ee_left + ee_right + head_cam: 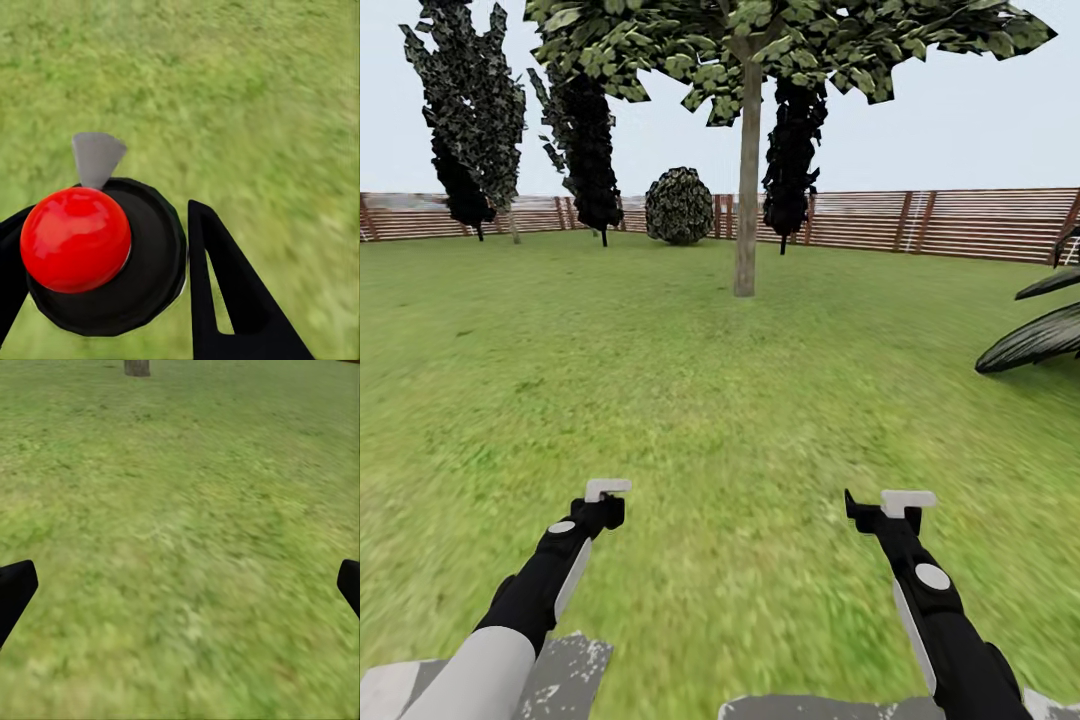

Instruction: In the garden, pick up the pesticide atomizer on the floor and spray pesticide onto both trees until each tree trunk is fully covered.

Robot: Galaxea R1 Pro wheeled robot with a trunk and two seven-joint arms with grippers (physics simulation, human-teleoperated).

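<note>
Grass ahead; I see tree trunk at 12 o'clock. Left claw grips spray bottle; right claw spread wide, empty.

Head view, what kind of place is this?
Most likely a fenced garden: a green grass lawn, a brown horizontal-slat wooden fence along the back, and a tall tree with a grey-brown trunk.
</note>
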